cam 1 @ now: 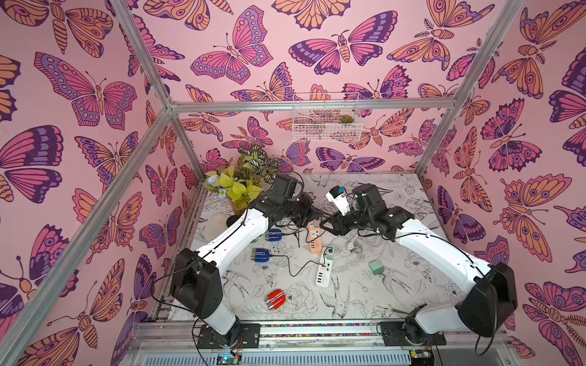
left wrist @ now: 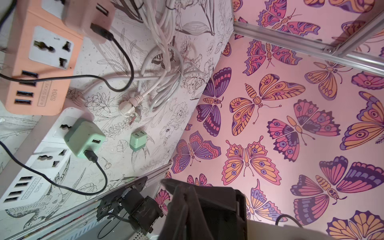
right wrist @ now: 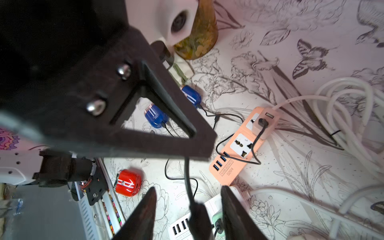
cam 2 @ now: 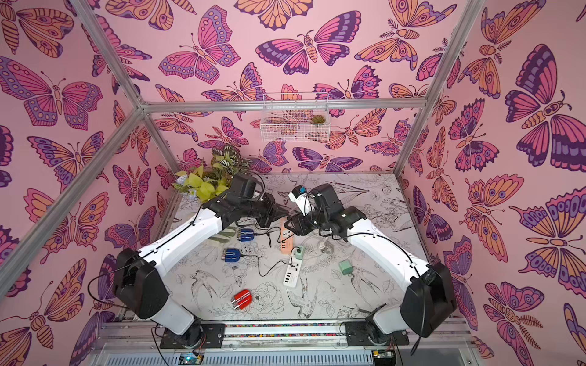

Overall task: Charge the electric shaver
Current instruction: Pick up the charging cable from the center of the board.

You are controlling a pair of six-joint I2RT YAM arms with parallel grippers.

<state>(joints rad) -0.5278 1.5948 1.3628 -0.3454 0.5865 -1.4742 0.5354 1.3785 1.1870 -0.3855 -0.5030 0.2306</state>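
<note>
Butterfly-papered pink walls enclose a table (cam 1: 396, 285) printed with birds and flowers. Left of the orange power strip (cam 1: 315, 244) and farther back stands a potted plant (cam 1: 241, 187). Just left of the strip lies one blue shaver (cam 1: 273, 235). A second blue shaver (cam 1: 261, 254) sits slightly nearer the front, and both have black cords at their ends. The red shaver (cam 1: 276, 298) lies left of the strip, well toward the front edge.

Over the strip's back end, the left gripper (right wrist: 199, 149) has its jaws pressed together on a black cable (right wrist: 187, 172) that hangs below it. The right gripper (right wrist: 188, 190) meets it from the strip's right. Its jaws are parted on either side of the cable's blurred, thicker end, with gaps showing.

Just in front of the orange strip lies a white power strip (cam 1: 323, 275) with a green adapter (cam 1: 329, 252) plugged in. A loose green adapter (cam 1: 376, 267) and coiled white cords (right wrist: 342, 99) lie to the right.
</note>
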